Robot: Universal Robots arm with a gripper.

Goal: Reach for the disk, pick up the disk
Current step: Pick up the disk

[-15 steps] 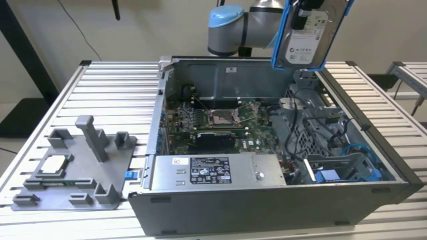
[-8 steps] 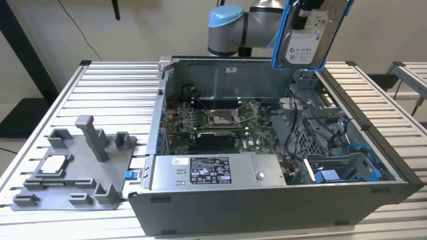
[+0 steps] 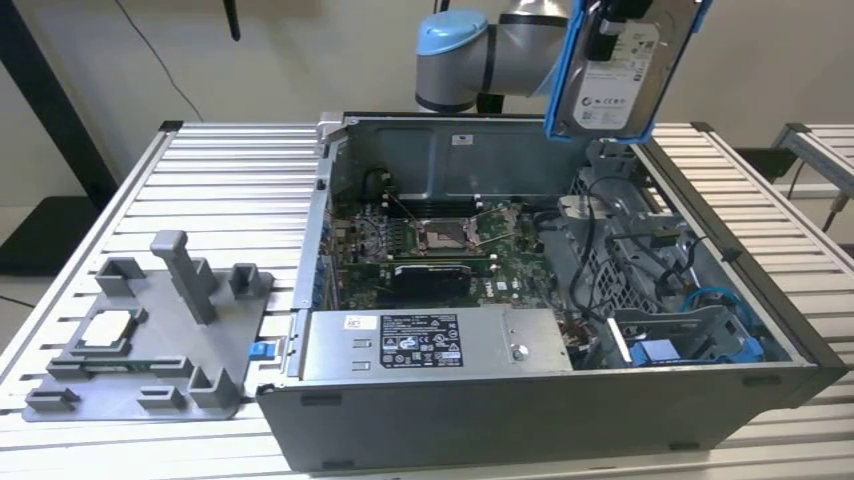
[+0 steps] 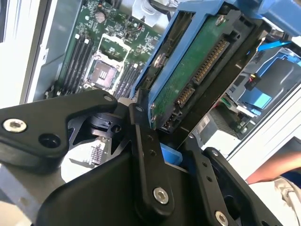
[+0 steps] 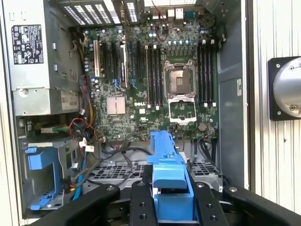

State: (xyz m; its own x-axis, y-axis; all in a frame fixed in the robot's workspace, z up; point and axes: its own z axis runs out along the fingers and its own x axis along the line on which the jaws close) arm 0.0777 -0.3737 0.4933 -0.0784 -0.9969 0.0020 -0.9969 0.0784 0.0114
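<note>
overhead, arm (image 3: 487, 50) hangs above open computer case (image 3: 534, 290), gripper (image 4: 162, 134) pointing down, jaws closed on disk (image 3: 617, 70), lifted clear of case in blue carrier. below jaws: motherboard (image 5: 155, 80), power supply (image 3: 427, 345), tangled cables (image 5: 108, 160), blue drive bay (image 3: 694, 345). grey fixture (image 3: 154, 340) with small chip (image 3: 107, 328) well apart on slatted table (image 3: 240, 180). exterior view shows disk's white label; second wrist view shows green underside, connectors, fingers (image 4: 146, 155) pinching carrier edge.
</note>
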